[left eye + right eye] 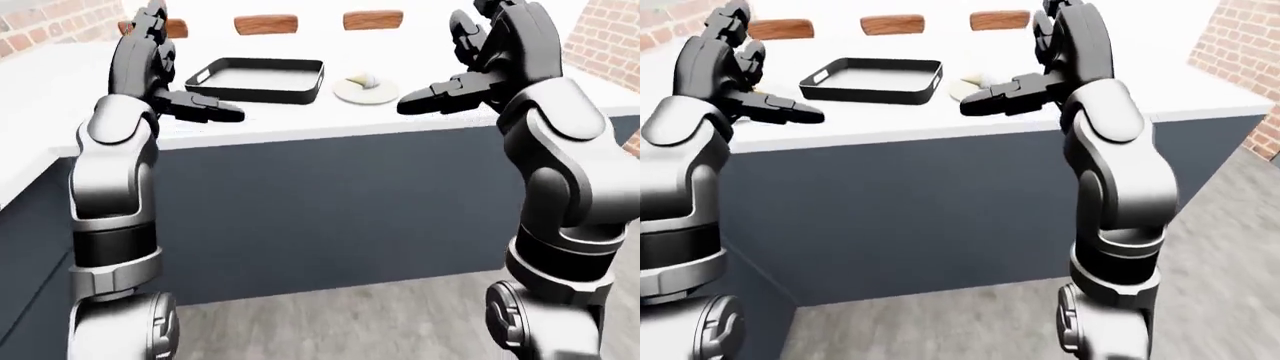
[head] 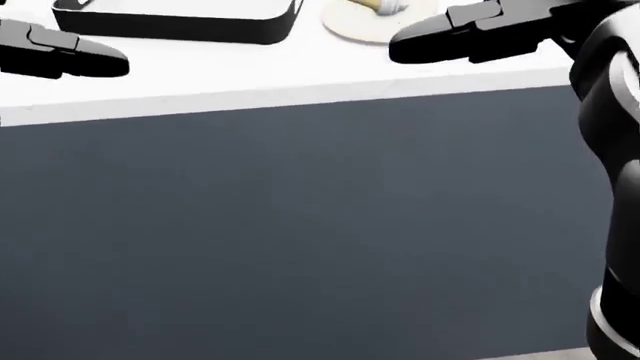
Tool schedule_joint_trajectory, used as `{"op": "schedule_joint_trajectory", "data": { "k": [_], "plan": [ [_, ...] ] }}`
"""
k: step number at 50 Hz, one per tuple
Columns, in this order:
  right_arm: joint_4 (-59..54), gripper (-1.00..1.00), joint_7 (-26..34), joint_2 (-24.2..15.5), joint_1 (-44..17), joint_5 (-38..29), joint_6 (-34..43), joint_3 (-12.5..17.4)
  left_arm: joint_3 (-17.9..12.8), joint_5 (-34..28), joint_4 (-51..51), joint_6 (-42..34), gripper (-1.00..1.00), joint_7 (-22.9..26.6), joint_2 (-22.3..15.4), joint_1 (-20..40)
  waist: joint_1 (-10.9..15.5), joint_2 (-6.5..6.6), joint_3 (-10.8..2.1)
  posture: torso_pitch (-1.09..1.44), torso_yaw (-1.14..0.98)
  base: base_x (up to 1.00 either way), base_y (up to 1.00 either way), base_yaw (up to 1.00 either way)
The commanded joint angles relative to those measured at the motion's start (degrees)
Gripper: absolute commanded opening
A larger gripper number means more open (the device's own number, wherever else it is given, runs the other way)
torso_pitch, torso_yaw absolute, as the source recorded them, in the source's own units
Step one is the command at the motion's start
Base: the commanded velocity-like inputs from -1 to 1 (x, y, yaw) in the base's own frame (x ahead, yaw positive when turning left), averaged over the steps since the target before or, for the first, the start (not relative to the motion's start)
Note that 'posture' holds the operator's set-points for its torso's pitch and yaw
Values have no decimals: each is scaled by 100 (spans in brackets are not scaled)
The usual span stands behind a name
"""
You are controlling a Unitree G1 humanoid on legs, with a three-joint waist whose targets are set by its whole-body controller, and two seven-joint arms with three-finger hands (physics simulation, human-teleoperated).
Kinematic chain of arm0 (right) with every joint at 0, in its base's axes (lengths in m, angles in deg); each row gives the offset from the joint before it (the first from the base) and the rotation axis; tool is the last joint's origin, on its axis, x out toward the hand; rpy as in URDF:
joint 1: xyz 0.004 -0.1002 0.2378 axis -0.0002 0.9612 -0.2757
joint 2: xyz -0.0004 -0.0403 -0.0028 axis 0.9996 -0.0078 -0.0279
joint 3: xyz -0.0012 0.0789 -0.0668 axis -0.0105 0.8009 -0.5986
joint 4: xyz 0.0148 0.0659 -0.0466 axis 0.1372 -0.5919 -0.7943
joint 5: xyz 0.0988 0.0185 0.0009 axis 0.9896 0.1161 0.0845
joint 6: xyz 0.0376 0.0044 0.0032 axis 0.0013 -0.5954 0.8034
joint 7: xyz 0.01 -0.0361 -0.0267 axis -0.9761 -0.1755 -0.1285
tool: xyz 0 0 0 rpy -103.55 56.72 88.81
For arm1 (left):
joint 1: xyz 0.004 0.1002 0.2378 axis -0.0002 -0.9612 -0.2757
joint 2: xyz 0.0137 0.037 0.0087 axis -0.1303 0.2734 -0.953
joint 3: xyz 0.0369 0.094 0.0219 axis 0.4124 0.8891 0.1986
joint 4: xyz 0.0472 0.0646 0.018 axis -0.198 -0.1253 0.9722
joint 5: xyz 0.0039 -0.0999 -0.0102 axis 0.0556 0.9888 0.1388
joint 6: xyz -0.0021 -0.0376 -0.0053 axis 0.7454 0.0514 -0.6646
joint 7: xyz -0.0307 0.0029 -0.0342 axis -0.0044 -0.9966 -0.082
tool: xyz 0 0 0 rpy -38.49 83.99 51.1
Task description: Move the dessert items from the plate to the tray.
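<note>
Nearest is the dark-fronted desk (image 1: 330, 195) with its white top, grey floor (image 1: 330, 322) at its foot. Both arms are raised over its near edge. The left hand (image 1: 165, 75) has its fingers (image 1: 215, 112) spread apart, holding nothing; the right hand (image 1: 480, 56) likewise stands open and empty. Farther in, at twelve o'clock in the left-eye view, sits the black tray (image 1: 262, 79). Just beside it, toward one o'clock, lies the pale plate (image 1: 365, 91) carrying a small dessert (image 1: 362, 79), apart from the tray. Beyond, three wooden chair backs (image 1: 266, 24) line the desk's far side, and brick walls (image 1: 605, 34) close the room.
</note>
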Motion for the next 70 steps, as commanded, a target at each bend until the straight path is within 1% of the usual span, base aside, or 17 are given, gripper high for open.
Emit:
{"op": "schedule_joint_trajectory", "data": {
  "k": [1, 5, 7, 9, 18, 22, 24, 30, 32, 35, 40, 41, 45, 55, 62, 65, 70],
  "plan": [
    [274, 100, 23, -39, -232, 18, -168, -2, -118, -54, -368, -129, 100, -158, -156, 247, 20, 5, -123, 0, 0, 48, 24, 0],
    [389, 100, 42, -63, -223, 39, -78, 33, -176, -47, -501, -120, 100, -164, -217, 200, -69, 327, -133, 0, 0, 49, 24, 0],
    [425, 100, 49, -92, -296, 60, 12, 52, -230, -34, -647, -148, 100, -175, -263, 106, -30, 792, -391, 0, 0, 49, 23, 0],
    [507, 100, 43, -103, -336, 74, 103, 45, -276, -3, -773, -196, 100, -166, -314, 39, -40, 698, -25, 0, 0, 50, 23, 0],
    [486, 100, 5, -138, -487, -109, 206, 17, -361, 45, -1241, -450, 100, -183, -436, -156, 8, 394, -17, 0, 0, 24, 10, 0],
    [482, 100, 72, -129, -510, -85, 139, 18, -357, 60, -1341, -522, 100, -208, -415, -169, 55, -8, -144, 0, 0, 0, 0, 5],
    [511, 100, 90, -134, -497, -64, 149, 22, -345, 53, -1416, -591, 100, -209, -419, -160, 81, 136, -234, 0, 0, 5, 0, 39],
    [553, 100, 61, -184, -485, -83, 139, 27, -335, 25, -1474, -623, 100, -195, -420, -170, 34, 63, -183, 0, 0, 13, 0, 49],
    [485, 100, 19, -187, -485, -152, 144, 57, -347, 9, -1477, -608, 100, -157, -444, -202, -31, 86, 3, 0, 0, 0, 0, 0],
    [532, 100, -65, -141, -490, -35, 160, 102, -372, -9, -1572, -673, 100, -128, -473, -241, -49, 510, -128, 0, 0, 0, 0, 0],
    [650, 100, 37, -168, -399, -16, 226, 39, -409, -23, -1693, -737, 100, -93, -497, -319, 51, 134, -133, 0, 0, 0, 0, 0],
    [713, 100, 80, -201, -385, -22, 233, 26, -426, -13, -1704, -744, 100, -96, -489, -323, 35, 134, -265, 0, 0, 8, 5, 0],
    [784, 100, 110, -185, -401, -21, 285, 37, -428, -16, -1755, -800, 100, -84, -501, -327, 99, 147, -120, 0, 0, 23, 8, 0],
    [808, 100, 71, -135, -424, 38, 353, 101, -442, -31, -1807, -807, 100, -45, -516, -367, -31, 651, -114, 0, 0, 26, 7, 0],
    [892, 100, 113, -110, -389, 86, 383, 114, -456, -41, -1811, -751, 100, -38, -504, -439, -2, 92, -8, 0, 0, 0, 0, 0],
    [878, 100, 123, -169, -381, 54, 381, 69, -469, -45, -1830, -714, 100, -31, -503, -494, 66, 120, -225, 0, 0, 2, 0, 41],
    [764, 100, 62, -196, -461, -71, 373, 47, -464, -53, -1849, -761, 100, -8, -518, -462, 5, 39, -18, 0, 0, 5, 0, 24]
  ]
}}
